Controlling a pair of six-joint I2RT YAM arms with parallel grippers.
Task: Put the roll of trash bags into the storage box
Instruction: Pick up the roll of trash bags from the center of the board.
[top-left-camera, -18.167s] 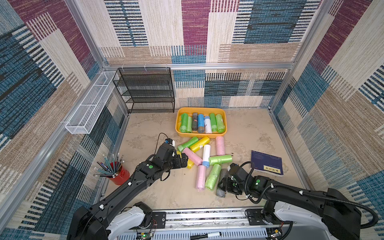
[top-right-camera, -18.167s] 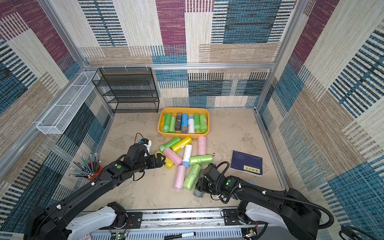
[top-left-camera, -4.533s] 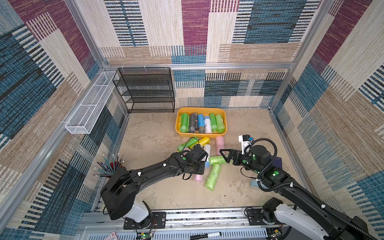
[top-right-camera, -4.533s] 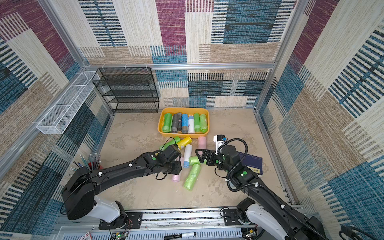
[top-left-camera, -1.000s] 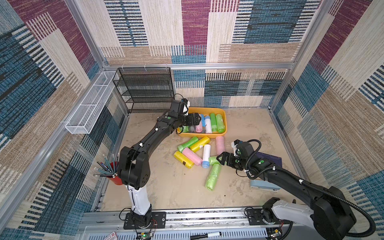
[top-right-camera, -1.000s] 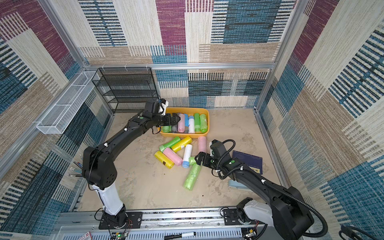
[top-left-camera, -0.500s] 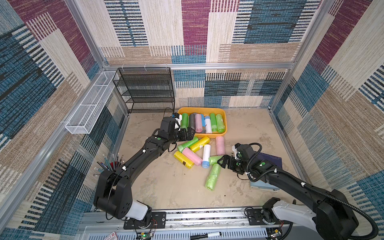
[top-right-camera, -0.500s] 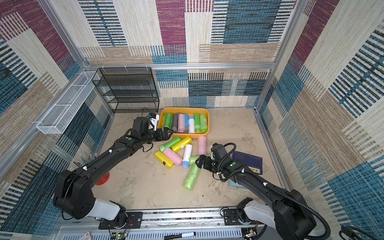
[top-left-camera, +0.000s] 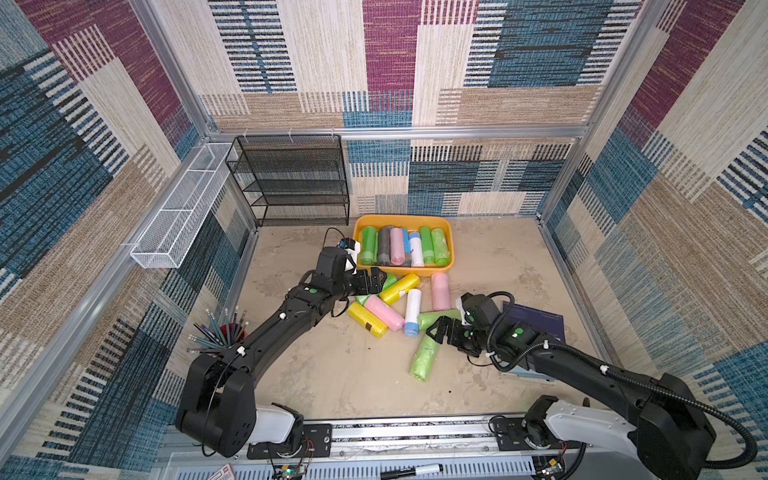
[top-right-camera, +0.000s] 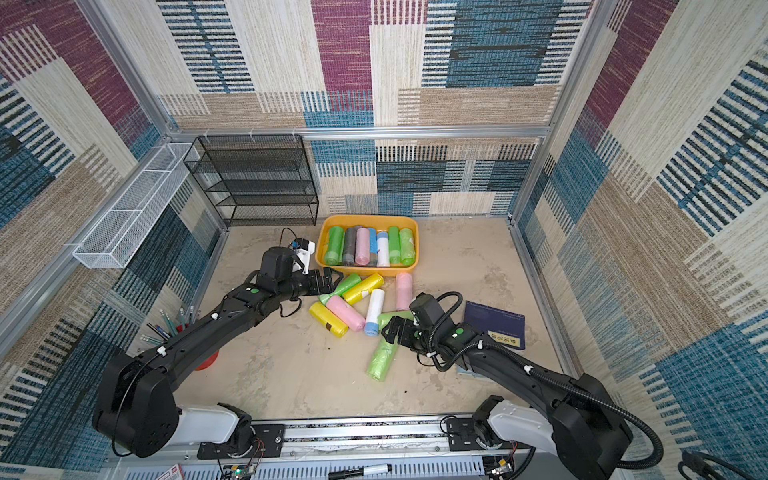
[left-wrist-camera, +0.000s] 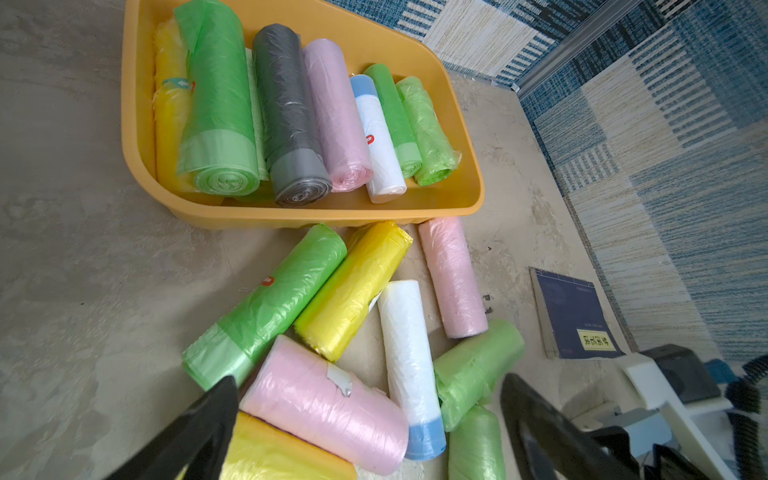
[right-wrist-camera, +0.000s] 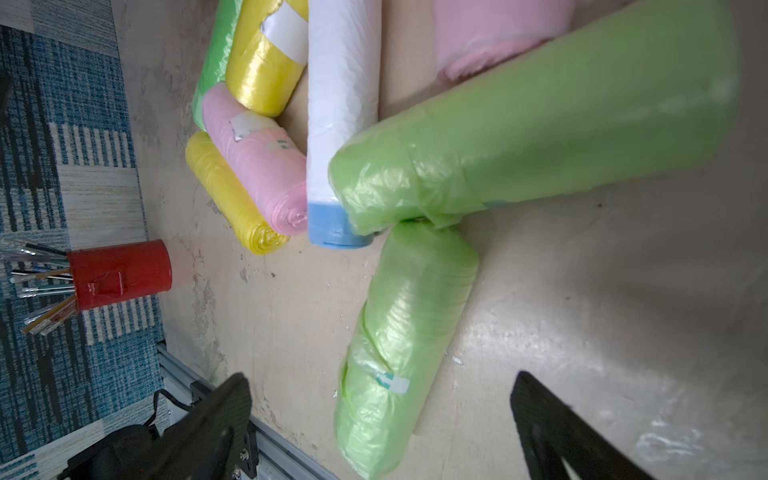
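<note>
Fingers of the right gripper (top-left-camera: 435, 329) stand wide apart toward the desk's front edge and clamp nothing. They hover over the far end of a light green roll (top-left-camera: 423, 358) lying loose on the desk; whether they touch it cannot be told. Just beyond lies a pile of loose rolls (top-left-camera: 384, 311) in pink, yellow, white and green. At the pile's left end the left gripper (top-left-camera: 376, 279) is spread just as wide and empty, close beside a darker green roll (left-wrist-camera: 270, 295). Farther back, near the desk's far edge, sits the storage box (top-left-camera: 401, 217). It holds green, grey, pink and white rolls side by side, with a black mesh rack (top-left-camera: 299, 183) to its left.
</note>
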